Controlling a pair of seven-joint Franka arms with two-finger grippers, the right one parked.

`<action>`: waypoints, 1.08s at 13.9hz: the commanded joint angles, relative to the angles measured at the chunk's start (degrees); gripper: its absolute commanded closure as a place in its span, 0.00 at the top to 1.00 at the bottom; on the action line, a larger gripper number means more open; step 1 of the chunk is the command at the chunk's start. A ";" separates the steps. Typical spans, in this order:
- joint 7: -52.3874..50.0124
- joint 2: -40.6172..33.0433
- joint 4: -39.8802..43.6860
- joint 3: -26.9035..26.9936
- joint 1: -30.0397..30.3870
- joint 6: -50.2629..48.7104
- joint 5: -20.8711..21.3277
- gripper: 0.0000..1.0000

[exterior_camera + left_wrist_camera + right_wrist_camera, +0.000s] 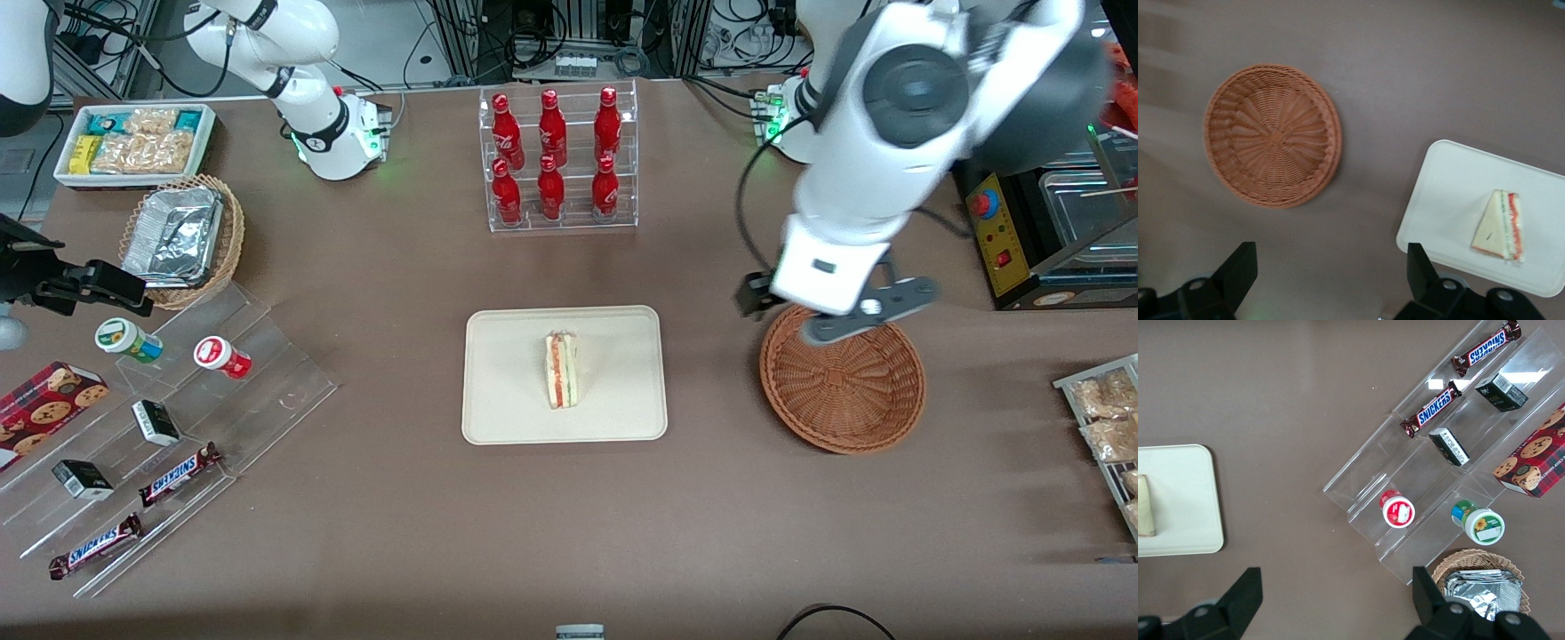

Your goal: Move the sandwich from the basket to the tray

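The white left arm is reaching down over the table with its wrist bent, and its black two-finger gripper (1328,277) is hanging above the round reddish-brown woven wicker basket (843,384), over the rim farther from the front camera. Its fingers (1238,270) are standing wide apart and gripping nothing. The basket is sitting with nothing in it, beside the flat cream-beige rectangular tray (507,391), toward the working arm's end of the table. The small triangular white-bread sandwich with red and green filling (562,370) is lying on the tray, near its middle, well apart from the gripper. An acrylic rack of red bottles (556,158) is standing farther from the front camera than the tray.
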 commanded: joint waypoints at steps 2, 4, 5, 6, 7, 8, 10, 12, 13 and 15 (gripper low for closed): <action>10.84 -6.07 -2.60 -0.52 7.83 -5.51 -2.68 0.99; 17.00 -7.30 -2.86 -0.52 11.26 -8.06 -2.69 0.99; 19.20 -8.35 -3.48 -0.52 12.76 -8.77 -2.78 0.99; 21.22 -9.93 -5.14 -0.52 15.73 -8.78 -4.17 0.99; 23.94 -12.03 -7.59 -0.43 17.94 -8.52 -6.79 0.99; 27.88 -14.05 -10.22 -0.08 19.18 -8.26 -7.08 0.99; 34.05 -17.66 -16.11 3.86 19.02 -6.51 -7.00 0.99; 35.65 -20.74 -21.30 4.93 19.19 -3.70 -6.91 0.99; 35.74 -21.80 -23.33 5.11 19.19 -2.64 -6.47 0.99; 35.83 -22.25 -24.66 5.20 19.28 -2.72 -6.47 0.99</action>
